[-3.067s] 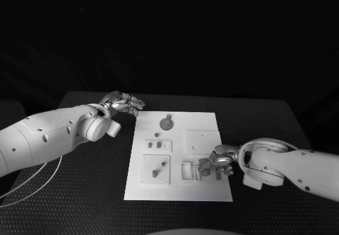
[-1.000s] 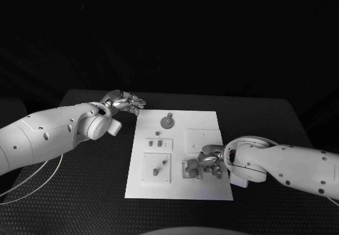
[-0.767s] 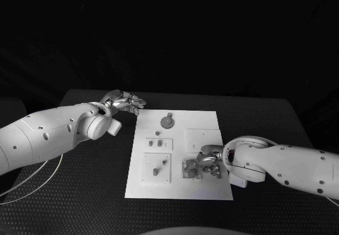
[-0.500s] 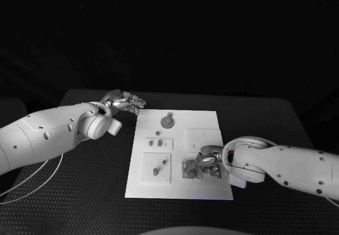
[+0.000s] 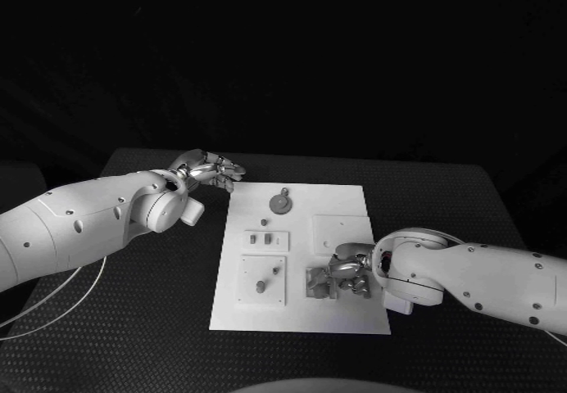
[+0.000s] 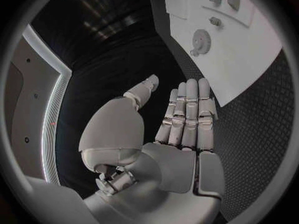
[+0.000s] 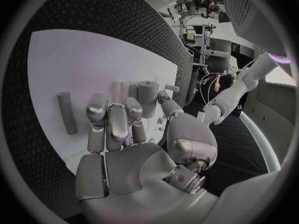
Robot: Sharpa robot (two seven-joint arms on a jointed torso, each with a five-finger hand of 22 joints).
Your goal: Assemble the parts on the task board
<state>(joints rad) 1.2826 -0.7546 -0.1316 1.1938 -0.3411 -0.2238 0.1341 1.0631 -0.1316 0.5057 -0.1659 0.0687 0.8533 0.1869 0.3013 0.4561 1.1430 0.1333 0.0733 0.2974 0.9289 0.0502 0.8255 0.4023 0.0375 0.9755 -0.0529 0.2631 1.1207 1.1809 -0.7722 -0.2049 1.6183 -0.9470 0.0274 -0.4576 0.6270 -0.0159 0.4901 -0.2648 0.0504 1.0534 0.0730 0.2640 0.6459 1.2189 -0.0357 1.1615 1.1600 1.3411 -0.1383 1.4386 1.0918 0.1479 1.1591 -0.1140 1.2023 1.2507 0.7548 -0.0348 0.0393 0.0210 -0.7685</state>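
Right hand (image 5: 350, 277) low on board (image 5: 298, 319), fingers curled by grey peg (image 7: 147, 98), grip unclear; left hand (image 5: 210, 172) empty, spread; best pinch square, lift straight.

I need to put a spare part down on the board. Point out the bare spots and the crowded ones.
Bare: the task board's near strip below the square plate, and the far right corner beside the round gear. Crowded: the near right, where the right hand works at the small parts.
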